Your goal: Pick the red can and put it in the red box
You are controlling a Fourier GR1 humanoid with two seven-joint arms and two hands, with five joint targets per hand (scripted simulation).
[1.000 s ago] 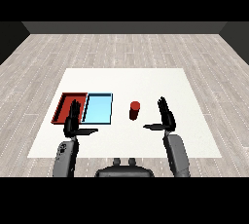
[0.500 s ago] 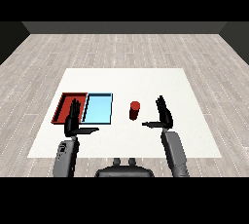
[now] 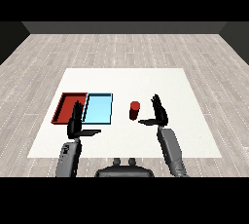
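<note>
Reaching with your open right hand, keep the thumb low and close around the upright red can; your left hand idles open.

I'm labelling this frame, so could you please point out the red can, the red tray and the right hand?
red can [image 3: 134, 110]: head view, middle of its side.
red tray [image 3: 63, 108]: head view, bare floor.
right hand [image 3: 160, 116]: head view, palm.
</note>
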